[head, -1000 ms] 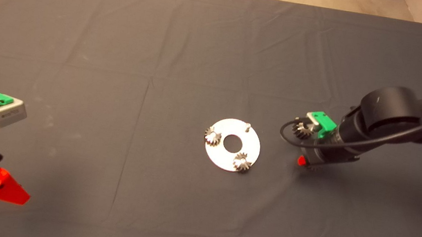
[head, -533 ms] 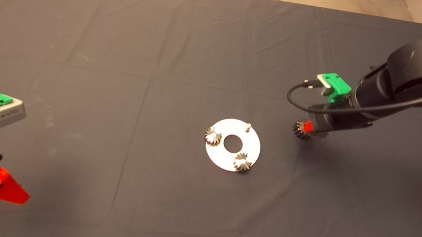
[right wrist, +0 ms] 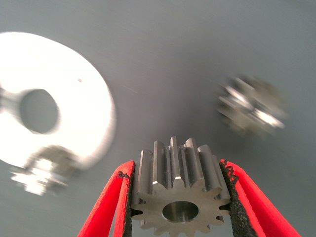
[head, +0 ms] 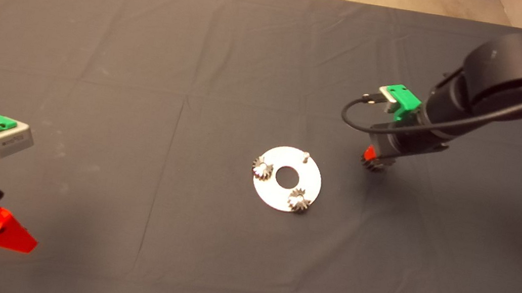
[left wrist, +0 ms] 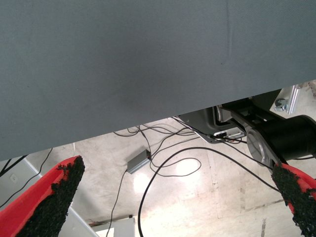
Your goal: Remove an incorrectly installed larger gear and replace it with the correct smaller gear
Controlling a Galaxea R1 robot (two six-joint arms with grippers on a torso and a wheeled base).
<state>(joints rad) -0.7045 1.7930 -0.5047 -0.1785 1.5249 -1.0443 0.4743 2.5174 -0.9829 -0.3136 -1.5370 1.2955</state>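
Note:
My right gripper [head: 371, 154] hangs above the mat just right of the silver disc [head: 285, 191]. It is shut on the smaller gear [right wrist: 180, 190], which sits upright between the red fingers with its bore showing. The larger gear [right wrist: 252, 106] lies loose on the mat beyond the held gear. In the head view it [head: 376, 166] shows just under the red fingertip. The disc [right wrist: 84, 113] carries two shinier gears [head: 263, 168] [head: 299, 201] and one bare pin [head: 307, 157]. My left gripper [head: 4, 230] is parked at the lower left, open and empty.
The dark mat [head: 198, 81] has soft creases. Bare floor lies beyond its far edge. The left wrist view shows the mat's underside edge, floor cables [left wrist: 163, 163] and the robot's base.
My right gripper has risen from the mat with the smaller gear, moved towards the far side past the loose larger gear, then shifted a little left towards the disc. The left arm has not moved.

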